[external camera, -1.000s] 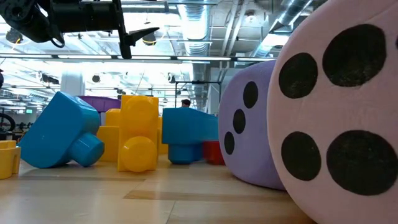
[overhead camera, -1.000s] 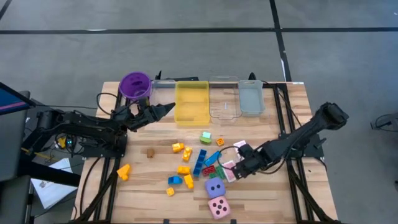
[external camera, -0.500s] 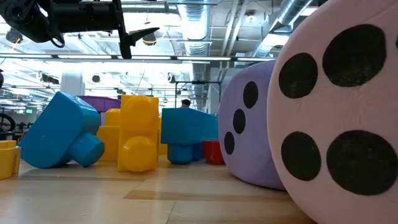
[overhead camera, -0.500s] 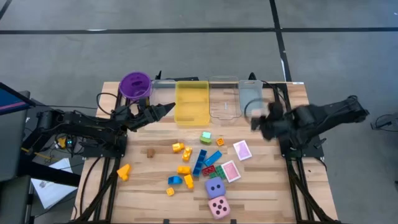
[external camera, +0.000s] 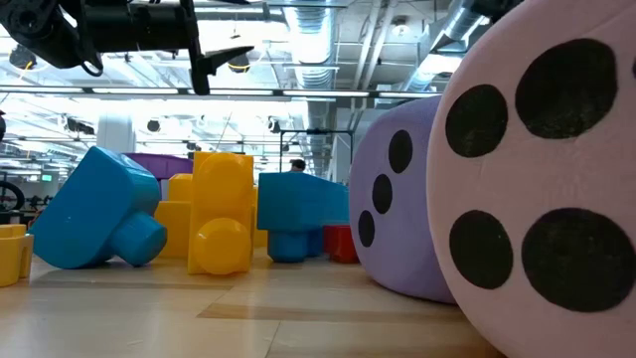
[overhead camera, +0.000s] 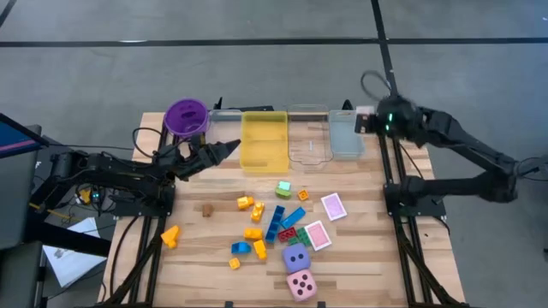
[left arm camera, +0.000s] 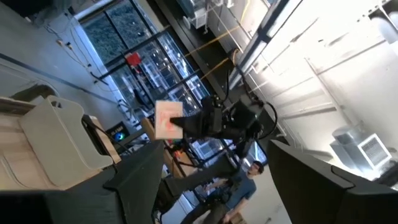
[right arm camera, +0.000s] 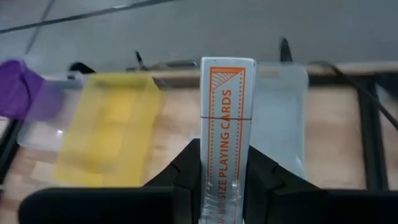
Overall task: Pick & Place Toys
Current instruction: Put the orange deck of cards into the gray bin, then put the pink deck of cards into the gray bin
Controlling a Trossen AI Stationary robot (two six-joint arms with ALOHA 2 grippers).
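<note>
Two cards (overhead camera: 325, 220) on table; right gripper (right arm camera: 225, 177) pinches card box (right arm camera: 226, 130).

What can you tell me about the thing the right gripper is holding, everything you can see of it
It is a slim playing-card box, white with orange edging and orange lettering that reads "SIZE PLAYING CARDS" along its narrow face, a thin line crossing it midway. It looks like card stock. The right gripper clamps it edge-on between both fingers, off the table, near the grey tray at the table's far right edge. From the left wrist view its broad face shows pinkish. Nothing else touches it.
</note>
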